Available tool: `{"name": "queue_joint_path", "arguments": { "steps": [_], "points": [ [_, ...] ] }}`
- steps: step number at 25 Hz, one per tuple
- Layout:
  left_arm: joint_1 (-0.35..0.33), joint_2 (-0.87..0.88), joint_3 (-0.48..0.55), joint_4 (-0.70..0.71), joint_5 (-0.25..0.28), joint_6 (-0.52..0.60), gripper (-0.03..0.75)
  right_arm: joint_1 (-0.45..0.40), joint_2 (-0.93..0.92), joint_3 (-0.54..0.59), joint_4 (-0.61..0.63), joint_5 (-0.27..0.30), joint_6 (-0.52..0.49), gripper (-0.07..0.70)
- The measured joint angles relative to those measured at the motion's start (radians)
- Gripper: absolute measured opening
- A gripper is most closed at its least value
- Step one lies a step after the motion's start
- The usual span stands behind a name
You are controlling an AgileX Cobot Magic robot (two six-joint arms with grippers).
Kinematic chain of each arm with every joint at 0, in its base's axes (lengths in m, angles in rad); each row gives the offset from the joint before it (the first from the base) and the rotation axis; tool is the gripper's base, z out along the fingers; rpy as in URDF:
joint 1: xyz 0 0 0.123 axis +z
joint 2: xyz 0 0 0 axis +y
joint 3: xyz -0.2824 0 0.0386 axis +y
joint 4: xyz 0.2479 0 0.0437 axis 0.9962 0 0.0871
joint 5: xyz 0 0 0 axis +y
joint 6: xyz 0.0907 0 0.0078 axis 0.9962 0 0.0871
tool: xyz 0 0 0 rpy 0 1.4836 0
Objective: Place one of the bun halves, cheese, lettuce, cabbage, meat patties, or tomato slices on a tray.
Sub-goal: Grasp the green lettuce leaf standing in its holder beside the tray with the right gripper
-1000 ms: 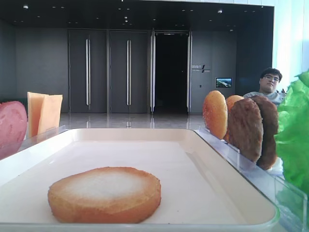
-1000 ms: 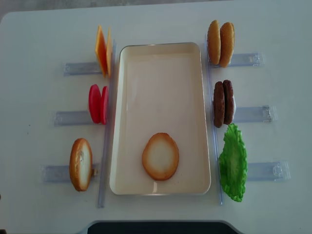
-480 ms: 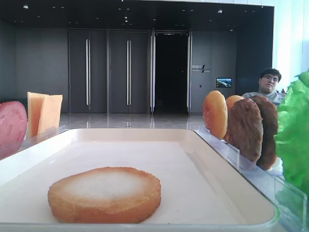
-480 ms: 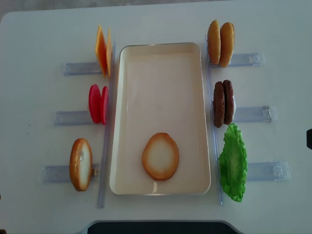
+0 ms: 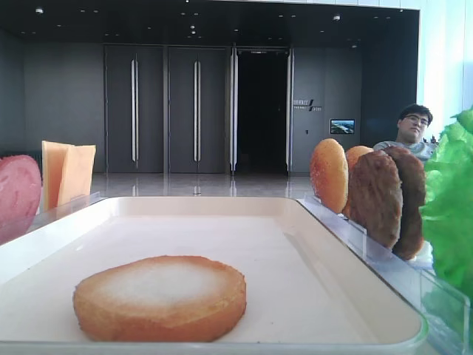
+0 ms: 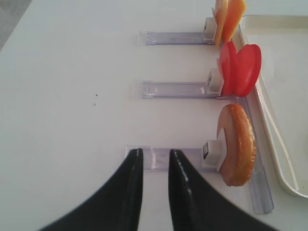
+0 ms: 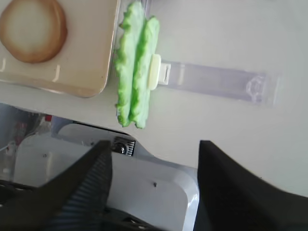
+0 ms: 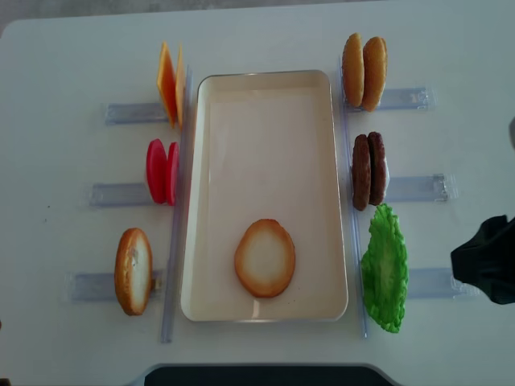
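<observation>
Overhead, one bun half (image 8: 265, 258) already lay flat, pale face up, at the near end of the tray (image 8: 265, 104); the lettuce (image 8: 385, 269) stood on edge in its clear rack (image 8: 438, 282) just outside the tray's right rim, with the right gripper (image 8: 485, 259) a dark shape just beyond that rack's outer end. The right wrist view showed its fingers (image 7: 84, 187) standing wide apart with nothing between them. The left gripper (image 6: 152, 185) hung back from the near-left rack, its fingers a narrow gap apart and empty. Judged the lettuce leaves light, thin and floppy, likely to bend or slip; best pinched across the two upright leaves near the top ruffled edge, clear of the white clip, then lifted straight up. The standing meat patties (image 8: 368, 170) and buns looked stiffer, easier to pinch across their faces. No brand, label or readable writing on any item; a small wall sign in the low front view was too small to read
</observation>
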State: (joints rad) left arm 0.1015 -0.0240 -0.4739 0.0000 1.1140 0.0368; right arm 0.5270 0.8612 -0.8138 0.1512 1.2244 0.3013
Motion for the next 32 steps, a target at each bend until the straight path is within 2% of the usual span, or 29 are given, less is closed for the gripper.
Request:
{"name": "queue_joint_path", "arguments": {
  "steps": [6, 11, 16, 24, 32],
  "points": [
    [0.000, 0.000, 0.000, 0.000, 0.000, 0.000, 0.140, 0.119, 0.128, 0.000, -0.070, -0.001, 0.109, 0.417],
    [0.000, 0.000, 0.000, 0.000, 0.000, 0.000, 0.140, 0.181, 0.183, -0.025, -0.089, -0.001, 0.149, 0.424],
    [0.000, 0.000, 0.000, 0.000, 0.000, 0.000, 0.140, 0.192, 0.206, -0.071, -0.106, -0.001, 0.155, 0.424],
    [0.000, 0.000, 0.000, 0.000, 0.000, 0.000, 0.140, 0.192, 0.245, -0.073, -0.114, -0.002, 0.155, 0.424],
    [0.000, 0.000, 0.000, 0.000, 0.000, 0.000, 0.140, 0.192, 0.378, -0.127, -0.099, -0.021, 0.122, 0.424]
  ]
}}
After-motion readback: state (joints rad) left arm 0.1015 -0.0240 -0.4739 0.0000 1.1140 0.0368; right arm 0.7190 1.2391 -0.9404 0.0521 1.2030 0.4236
